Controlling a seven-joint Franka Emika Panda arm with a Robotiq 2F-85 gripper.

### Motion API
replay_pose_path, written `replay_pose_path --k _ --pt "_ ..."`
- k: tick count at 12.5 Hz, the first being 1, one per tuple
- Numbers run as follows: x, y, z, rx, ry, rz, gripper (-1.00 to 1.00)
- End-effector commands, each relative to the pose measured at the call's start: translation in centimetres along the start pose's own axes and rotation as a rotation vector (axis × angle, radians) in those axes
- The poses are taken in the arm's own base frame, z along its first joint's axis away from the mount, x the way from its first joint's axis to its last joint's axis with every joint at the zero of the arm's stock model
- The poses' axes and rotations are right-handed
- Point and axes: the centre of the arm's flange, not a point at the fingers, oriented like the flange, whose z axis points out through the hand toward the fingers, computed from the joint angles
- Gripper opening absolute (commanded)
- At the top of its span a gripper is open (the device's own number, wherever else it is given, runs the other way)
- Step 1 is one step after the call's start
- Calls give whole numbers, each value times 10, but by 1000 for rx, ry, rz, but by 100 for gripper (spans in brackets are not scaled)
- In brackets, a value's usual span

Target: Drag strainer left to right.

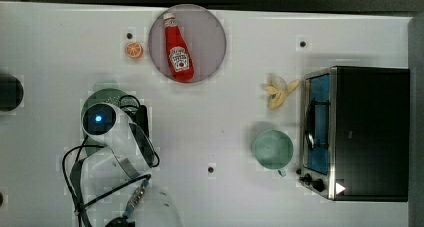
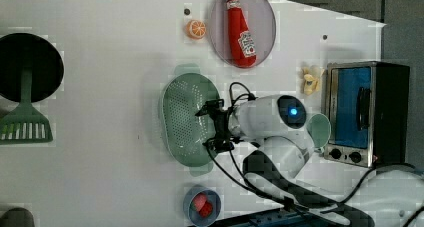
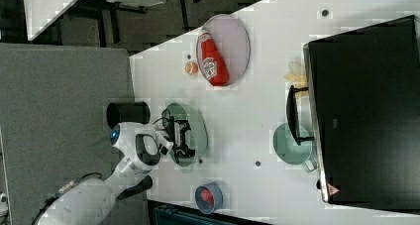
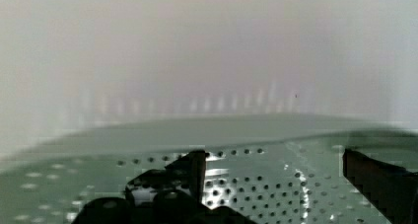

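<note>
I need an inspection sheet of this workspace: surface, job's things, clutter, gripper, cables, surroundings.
Surface: white table, small dark holes.
Job's things: pale mint-green oval plastic strainer, perforated, flat on the table.
Clutter: red ketchup bottle on round grey plate; orange slice; peeled banana; round mint-green cup; black-and-silver toaster oven; green spatula; blue bowl with red pieces.
Gripper: black gripper open over the strainer's rim, holding nothing.
Cables: black cables along the arm.
Surroundings: dark floor.

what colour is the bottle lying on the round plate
Red, with a white cap and label: the plastic ketchup bottle, clearest in the left view.
</note>
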Motion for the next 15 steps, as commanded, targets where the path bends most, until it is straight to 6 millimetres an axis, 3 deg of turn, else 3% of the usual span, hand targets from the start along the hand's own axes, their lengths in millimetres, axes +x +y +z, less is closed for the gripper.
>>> replay_pose_path --k 1,8,11,15 --pt "41 -12 -11 43 -4 121 100" --pt "111 -15 -12 52 10 67 100" --pt "144 -13 -12 46 18 118 100" --pt "175 -7 -11 39 30 164 100"
